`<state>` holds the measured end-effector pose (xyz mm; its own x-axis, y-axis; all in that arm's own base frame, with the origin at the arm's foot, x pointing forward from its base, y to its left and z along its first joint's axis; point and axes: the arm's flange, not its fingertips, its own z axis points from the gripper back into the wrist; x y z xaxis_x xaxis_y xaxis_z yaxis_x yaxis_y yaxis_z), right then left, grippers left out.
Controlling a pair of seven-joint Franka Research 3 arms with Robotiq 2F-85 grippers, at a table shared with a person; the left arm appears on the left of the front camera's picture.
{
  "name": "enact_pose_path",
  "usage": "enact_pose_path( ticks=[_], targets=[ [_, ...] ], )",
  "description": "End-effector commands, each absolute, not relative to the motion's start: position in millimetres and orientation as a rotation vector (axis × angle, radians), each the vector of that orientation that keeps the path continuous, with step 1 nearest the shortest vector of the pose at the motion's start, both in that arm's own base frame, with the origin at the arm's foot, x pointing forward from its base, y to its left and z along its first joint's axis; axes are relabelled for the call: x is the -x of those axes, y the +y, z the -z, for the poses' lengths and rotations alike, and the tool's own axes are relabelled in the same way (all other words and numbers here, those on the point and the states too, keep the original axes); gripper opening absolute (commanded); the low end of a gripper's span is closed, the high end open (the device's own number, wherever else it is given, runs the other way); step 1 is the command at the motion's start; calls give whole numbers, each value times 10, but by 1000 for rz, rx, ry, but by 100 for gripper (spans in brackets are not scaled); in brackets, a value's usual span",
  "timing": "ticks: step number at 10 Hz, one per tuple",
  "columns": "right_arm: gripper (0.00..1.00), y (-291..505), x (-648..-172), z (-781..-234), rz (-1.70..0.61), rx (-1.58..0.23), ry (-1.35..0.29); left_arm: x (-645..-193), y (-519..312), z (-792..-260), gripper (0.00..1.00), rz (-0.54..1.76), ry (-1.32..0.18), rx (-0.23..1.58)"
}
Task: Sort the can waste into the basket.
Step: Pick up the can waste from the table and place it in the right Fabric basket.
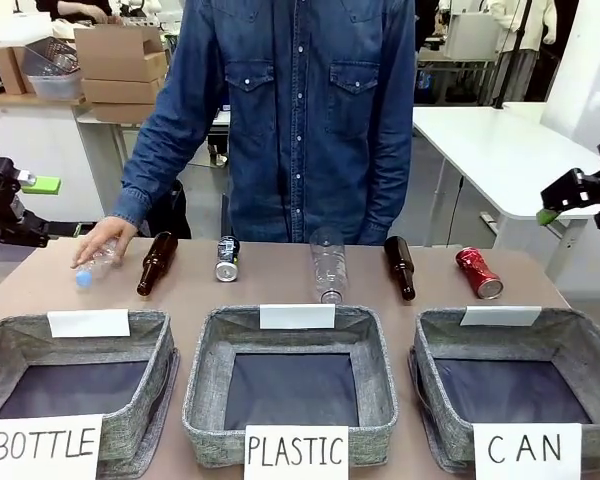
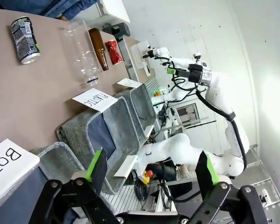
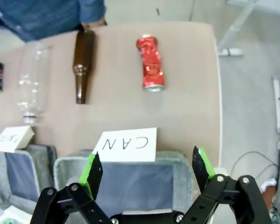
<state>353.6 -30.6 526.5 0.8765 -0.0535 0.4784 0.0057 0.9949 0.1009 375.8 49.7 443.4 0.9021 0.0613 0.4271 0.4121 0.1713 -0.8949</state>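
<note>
While my right gripper (image 3: 147, 170) hangs spread wide above the grey woven basket (image 3: 175, 157) signed CAN, the red can (image 3: 150, 63) lies on its side at twelve o'clock, apart from the brown bottle (image 3: 83, 65). I judge it light, thin-walled, dented and glossy, so likely slippery: grip mid-body, gently. The dark can (image 1: 227, 258), silver-ended, lies at ten o'clock. My left gripper (image 2: 151, 170) stands wide and empty.
</note>
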Motion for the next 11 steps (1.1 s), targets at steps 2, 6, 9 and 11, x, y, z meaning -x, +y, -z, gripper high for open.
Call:
enact_pose_path(
  ticks=[2, 6, 9, 11],
  targets=[
    [100, -405, -3797, -5296, 84, -6, -493, -3772, 484, -4446, 100, 279, -434, 1402],
    [100, -575, -4763, -4796, 25, -51, -349, -3772, 484, -4446, 100, 279, -434, 1402],
    [100, -640, -5436, -4062, 34, -41, -229, -3772, 484, -4446, 100, 279, -434, 1402],
    [100, -604, -5800, -3610, 7, -105, -210, -3772, 484, -4446, 100, 279, -434, 1402]
  ],
)
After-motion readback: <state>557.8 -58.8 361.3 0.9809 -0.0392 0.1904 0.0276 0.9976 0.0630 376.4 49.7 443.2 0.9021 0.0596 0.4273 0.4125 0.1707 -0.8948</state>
